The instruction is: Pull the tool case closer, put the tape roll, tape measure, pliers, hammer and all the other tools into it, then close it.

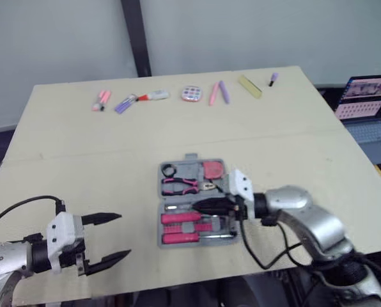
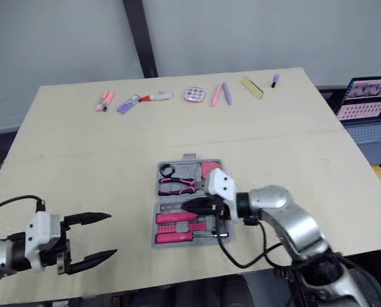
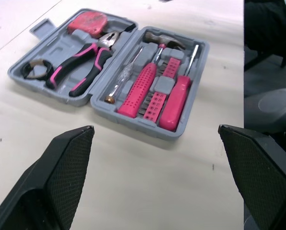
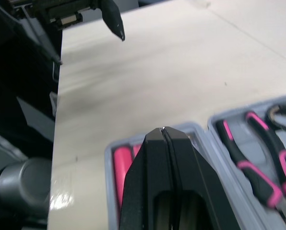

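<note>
Seemingly packed; closing remains
My right claw (image 1: pixel 200 206) is pinched shut over the open tool case (image 3: pixel 143 125) by the table's near edge, pliers (image 3: pixel 80 60) and hammer (image 3: pixel 155 72) inside; my left claw (image 1: pixel 123 235) gapes wide.

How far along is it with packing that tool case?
Packing looks done: pliers, tape measure, tape roll and hammer lie in the open tool case. The right gripper, shut, is over the case's middle; the left gripper hangs open, off to the side. Left to do: closing the lid.
</note>
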Tool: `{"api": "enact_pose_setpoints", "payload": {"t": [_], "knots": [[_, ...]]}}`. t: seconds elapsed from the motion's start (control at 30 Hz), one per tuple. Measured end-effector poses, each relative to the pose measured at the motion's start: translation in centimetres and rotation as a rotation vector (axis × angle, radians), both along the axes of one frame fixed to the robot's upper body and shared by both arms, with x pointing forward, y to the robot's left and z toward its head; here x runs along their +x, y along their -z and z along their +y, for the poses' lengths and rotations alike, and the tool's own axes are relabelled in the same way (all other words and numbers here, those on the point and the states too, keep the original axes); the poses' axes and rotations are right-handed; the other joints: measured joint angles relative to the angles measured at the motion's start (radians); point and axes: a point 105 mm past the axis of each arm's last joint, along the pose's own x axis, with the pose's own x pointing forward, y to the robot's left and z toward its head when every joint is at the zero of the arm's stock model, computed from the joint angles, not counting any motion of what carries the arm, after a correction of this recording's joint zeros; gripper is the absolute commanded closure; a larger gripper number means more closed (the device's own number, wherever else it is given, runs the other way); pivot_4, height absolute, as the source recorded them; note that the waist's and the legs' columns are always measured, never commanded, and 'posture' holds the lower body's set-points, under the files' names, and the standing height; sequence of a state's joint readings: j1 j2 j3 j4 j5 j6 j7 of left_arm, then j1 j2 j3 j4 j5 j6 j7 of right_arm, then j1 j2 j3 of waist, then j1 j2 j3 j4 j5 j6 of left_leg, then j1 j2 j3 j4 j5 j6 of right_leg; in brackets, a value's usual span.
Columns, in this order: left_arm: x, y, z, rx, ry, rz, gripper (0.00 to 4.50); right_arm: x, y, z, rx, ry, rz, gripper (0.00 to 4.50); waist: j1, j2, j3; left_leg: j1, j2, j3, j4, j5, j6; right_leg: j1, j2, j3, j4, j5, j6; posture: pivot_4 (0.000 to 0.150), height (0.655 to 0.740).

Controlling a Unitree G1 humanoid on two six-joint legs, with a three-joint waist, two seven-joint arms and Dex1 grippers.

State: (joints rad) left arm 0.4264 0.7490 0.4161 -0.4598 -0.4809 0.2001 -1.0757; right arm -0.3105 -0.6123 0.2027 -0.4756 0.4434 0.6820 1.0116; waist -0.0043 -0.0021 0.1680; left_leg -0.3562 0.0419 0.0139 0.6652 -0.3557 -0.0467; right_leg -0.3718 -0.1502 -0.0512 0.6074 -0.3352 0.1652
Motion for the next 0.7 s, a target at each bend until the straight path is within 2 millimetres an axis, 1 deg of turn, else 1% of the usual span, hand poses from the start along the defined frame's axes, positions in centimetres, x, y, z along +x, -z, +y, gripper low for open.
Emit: {"api": "enact_pose_setpoints", "payload": {"t": [0.03,0.07,0.13,0.2,0.23,0.27,0.3,0.33,0.37,0.43,0.53,0.6,0.63,0.67,0.7], "knots": [[0.1,0.3,0.1,-0.005,-0.018,0.009,0.0,-0.3,0.4,-1.1,-0.023,0.034,0.044,4.46,0.004,0.0,0.0,0.0,0.0,0.0,0.0,0.0,0.0,0.0,0.0,0.0,0.0,0.0,0.0,0.15,0.74],[0.2,0.7,0.3,-0.01,-0.036,0.019,0.0,-0.7,0.8,-2.4,-0.05,0.076,0.091,3.93,0.008,-0.001,0.0,-0.001,0.0,0.0,0.001,0.0,0.0,0.0,0.0,0.0,0.0,0.0,0.0,0.15,0.74],[0.1,1.3,0.5,-0.025,-0.061,0.039,0.0,-1.2,1.5,-4.3,-0.081,0.141,0.148,3.2,0.007,-0.001,0.0,0.0,0.0,0.001,0.002,0.0,0.0,0.0,0.0,0.0,0.0,0.0,0.0,0.15,0.74],[-0.4,1.9,0.5,-0.045,-0.084,0.039,0.0,-2.8,2.6,-7.0,-0.128,0.224,0.227,2.14,0.012,-0.001,0.0,0.001,0.001,0.002,0.001,0.0,0.001,0.001,0.0,0.0,-0.001,0.0,0.0,0.15,0.74],[-0.7,2.3,0.6,-0.047,-0.096,0.048,0.0,-3.2,2.9,-8.0,-0.141,0.261,0.252,1.69,0.014,-0.001,0.0,0.001,0.001,0.002,0.001,0.0,0.001,0.001,0.0,0.0,-0.001,0.0,0.0,0.15,0.74],[-0.9,2.8,0.8,-0.049,-0.112,0.059,0.0,-3.6,3.1,-9.0,-0.152,0.294,0.273,1.17,0.012,-0.001,0.0,0.001,0.001,0.003,0.002,0.0,0.001,0.001,0.0,0.001,0.0,0.0,0.0,0.15,0.74],[-1.1,3.1,1.0,-0.048,-0.121,0.066,0.0,-3.7,3.1,-9.4,-0.155,0.311,0.279,0.74,0.009,-0.001,0.0,0.002,0.001,0.003,0.002,0.0,0.001,0.001,0.001,0.001,-0.001,0.0,0.0,0.15,0.74],[-1.1,3.1,1.0,-0.046,-0.124,0.06,0.0,-4.0,3.1,-9.7,-0.149,0.325,0.28,0.12,0.009,-0.002,0.0,0.002,0.001,0.003,0.002,0.0,0.001,0.001,0.001,0.001,-0.001,0.0,-0.001,0.15,0.74],[-1.3,3.2,1.0,-0.044,-0.125,0.055,0.0,-4.2,3.2,-9.9,-0.148,0.333,0.285,0.04,0.009,-0.002,-0.001,0.002,0.001,0.003,0.002,0.0,0.001,0.001,0.001,0.001,-0.001,0.0,-0.001,0.15,0.74],[-1.3,3.2,1.1,-0.04,-0.127,0.046,0.0,-4.7,3.6,-10.3,-0.149,0.351,0.305,0.04,0.009,-0.002,-0.001,0.002,0.001,0.003,0.002,-0.001,0.001,0.001,0.001,0.001,-0.001,0.0,-0.001,0.15,0.74],[-1.1,3.2,1.3,-0.024,-0.145,0.03,0.0,-4.3,3.4,-10.4,-0.147,0.364,0.273,0.04,0.01,-0.002,-0.001,0.002,0.001,0.003,0.002,-0.001,0.001,0.002,0.001,0.001,-0.001,0.0,-0.001,0.15,0.74],[-0.6,3.2,1.5,-0.013,-0.178,0.023,0.0,-3.6,3.5,-10.9,-0.158,0.4,0.253,0.04,0.01,-0.002,-0.001,0.002,0.001,0.003,0.002,-0.001,0.001,0.002,0.001,0.001,-0.001,0.0,-0.001,0.15,0.74],[0.3,3.2,1.6,-0.022,-0.204,0.025,0.0,-2.6,3.8,-11.4,-0.173,0.441,0.246,0.04,0.012,-0.002,-0.001,0.002,0.001,0.003,0.002,0.0,0.001,0.002,0.001,0.001,-0.001,0.0,-0.001,0.15,0.74],[1.1,3.0,1.5,-0.031,-0.213,0.014,0.0,-1.9,3.9,-11.6,-0.173,0.467,0.237,0.28,0.015,-0.002,0.0,0.002,0.001,0.003,0.004,0.0,0.001,0.001,0.001,0.001,-0.001,0.0,-0.001,0.15,0.74],[2.2,2.6,1.3,-0.044,-0.225,0.0,0.0,-0.7,3.8,-12.0,-0.17,0.511,0.223,0.57,0.018,-0.002,-0.001,0.002,0.001,0.003,0.004,0.0,0.001,0.001,0.001,0.001,-0.001,0.0,-0.001,0.15,0.74]]}}
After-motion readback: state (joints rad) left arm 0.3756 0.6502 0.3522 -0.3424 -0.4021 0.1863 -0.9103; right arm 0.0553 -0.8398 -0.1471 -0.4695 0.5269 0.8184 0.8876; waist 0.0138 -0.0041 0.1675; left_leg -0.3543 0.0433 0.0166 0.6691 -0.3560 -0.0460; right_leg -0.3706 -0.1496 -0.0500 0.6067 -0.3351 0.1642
